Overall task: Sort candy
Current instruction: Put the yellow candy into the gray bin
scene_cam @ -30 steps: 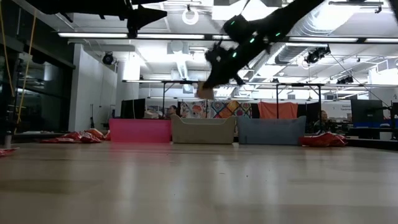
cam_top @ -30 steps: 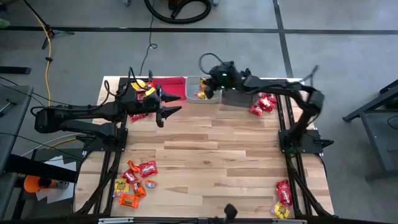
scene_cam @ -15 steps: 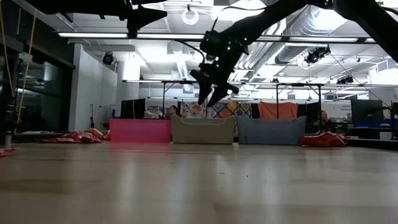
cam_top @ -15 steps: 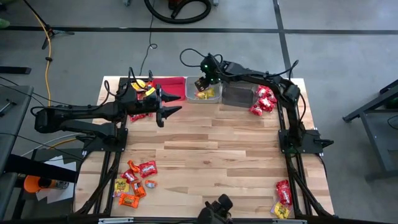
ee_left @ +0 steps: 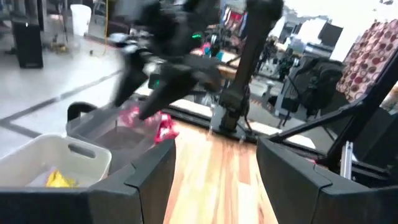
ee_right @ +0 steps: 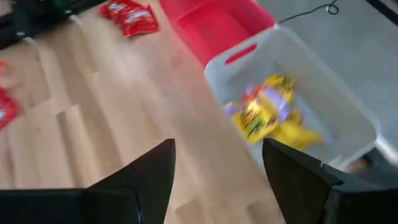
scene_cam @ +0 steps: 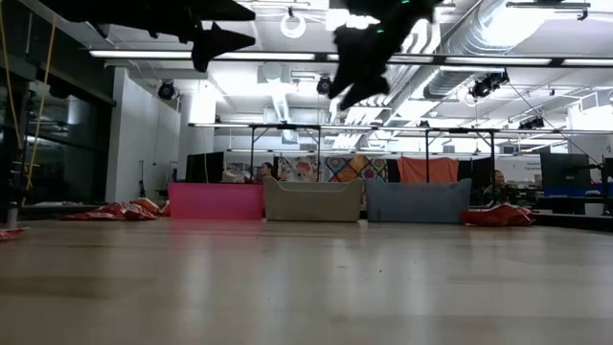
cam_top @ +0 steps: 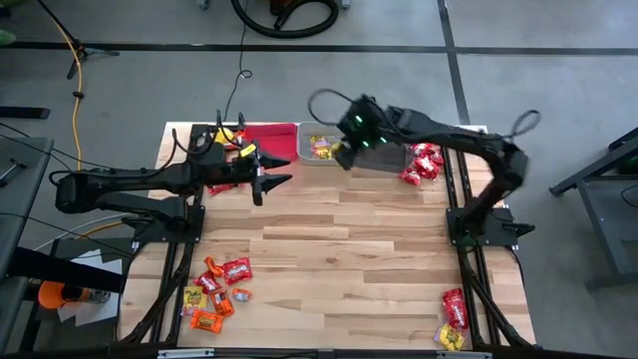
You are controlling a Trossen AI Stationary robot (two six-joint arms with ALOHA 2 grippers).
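Observation:
Yellow candy (ee_right: 273,115) lies inside the clear grey bin (cam_top: 317,148), which stands between the red bin (cam_top: 271,135) and the dark bin (cam_top: 379,158) at the table's far edge. My right gripper (ee_right: 217,180) hangs open and empty, high above the clear bin's near right corner (cam_top: 344,150), pointing slantwise down. My left gripper (cam_top: 269,179) is open and empty, held level in the air near the red bin, pointing toward the table's right. More candy lies in a pile (cam_top: 214,289) at the near left and in red heaps (cam_top: 424,165) beside the dark bin.
Red and yellow packets (cam_top: 227,140) lie left of the red bin, partly under my left arm. A few more packets (cam_top: 454,317) sit at the near right corner. The middle of the wooden table (cam_top: 339,239) is bare board. Cables and a hose lie on the floor beyond.
My right gripper was shut on a small candy over the clear bin. It has opened and let go there, then risen and drawn back a little toward the table's right. My left arm has kept its place.

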